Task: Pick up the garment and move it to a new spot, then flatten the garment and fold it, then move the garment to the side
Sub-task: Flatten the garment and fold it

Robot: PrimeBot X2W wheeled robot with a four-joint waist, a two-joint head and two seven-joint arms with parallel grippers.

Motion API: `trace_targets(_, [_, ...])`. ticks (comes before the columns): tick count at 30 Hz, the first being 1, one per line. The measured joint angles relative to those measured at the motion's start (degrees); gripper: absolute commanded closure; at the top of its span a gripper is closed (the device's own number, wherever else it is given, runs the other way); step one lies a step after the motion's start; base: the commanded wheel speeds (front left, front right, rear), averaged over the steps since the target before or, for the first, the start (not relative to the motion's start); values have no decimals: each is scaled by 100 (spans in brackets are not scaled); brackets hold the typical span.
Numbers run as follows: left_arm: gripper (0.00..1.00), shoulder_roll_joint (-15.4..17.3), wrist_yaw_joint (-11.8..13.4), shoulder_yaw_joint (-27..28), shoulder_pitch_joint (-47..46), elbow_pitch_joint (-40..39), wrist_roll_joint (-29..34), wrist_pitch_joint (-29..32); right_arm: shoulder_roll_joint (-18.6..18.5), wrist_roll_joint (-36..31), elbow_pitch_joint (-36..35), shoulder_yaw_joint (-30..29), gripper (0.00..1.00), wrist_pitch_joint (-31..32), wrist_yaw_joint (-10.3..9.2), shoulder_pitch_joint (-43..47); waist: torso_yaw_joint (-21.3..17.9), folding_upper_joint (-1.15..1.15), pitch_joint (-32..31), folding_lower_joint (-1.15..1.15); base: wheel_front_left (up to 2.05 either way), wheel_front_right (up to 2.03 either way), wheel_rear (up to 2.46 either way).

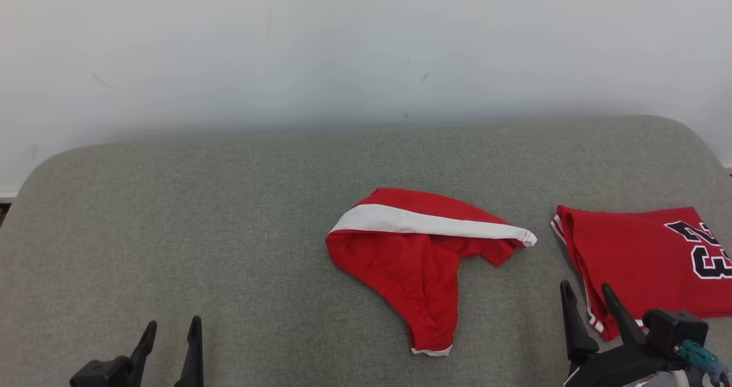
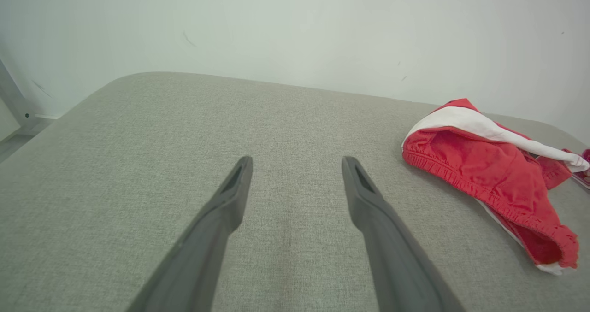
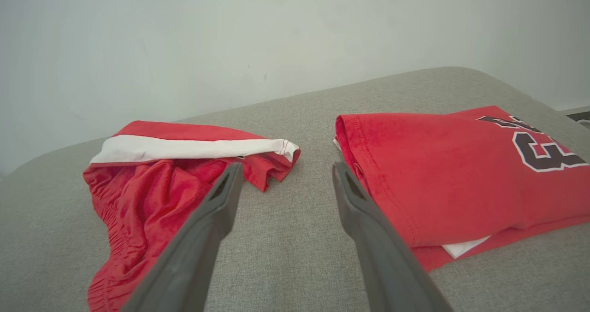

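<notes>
Head view shows a broad grey cushion (image 1: 229, 232) against a pale wall (image 1: 343, 44), and at its right edge a folded red shirt (image 1: 635, 255) bears a dark, white-edged number that reads as 23, partly cut off by the frame. Crumpled red shorts (image 1: 412, 261) with a white band lie near the middle, apart from the shirt. The left gripper (image 1: 174, 322) at the lower left and the right gripper (image 1: 586, 286), just beside the shirt's near corner, both stand spread wide and hold nothing.

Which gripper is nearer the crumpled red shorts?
Right. The right gripper hovers open just right of the shorts, by the folded jersey; the left gripper sits open far off to their left.
</notes>
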Motion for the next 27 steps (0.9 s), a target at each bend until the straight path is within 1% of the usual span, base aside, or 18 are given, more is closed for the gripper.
trace_targets(3, [0,-14,0,25,1,-129,63,109,0,0,-2,8,0,35,0,-6,-25,0,26,0,0,0,0])
trace_targets(6, [0,-18,0,41,1,-205,254,229,0,-1,-2,25,0,38,0,-12,-46,0,47,0,0,0,0])
trace_targets(20, [0,-132,0,140,68,-683,342,662,-12,-3,-4,125,0,98,-14,-157,-125,0,156,0,0,0,0])
trace_targets(24, [0,-122,-33,-9,26,-689,309,914,-49,-1,26,216,0,281,113,-405,-149,0,255,0,0,0,0])
trace_targets(25, [0,-103,-141,-40,-174,-625,277,1054,-96,-2,115,296,0,422,147,-610,-160,0,315,0,0,0,0])
trace_targets(27, [0,-60,-266,-78,-519,-466,226,1238,-164,-2,212,337,0,567,218,-861,-174,0,387,0,0,0,0])
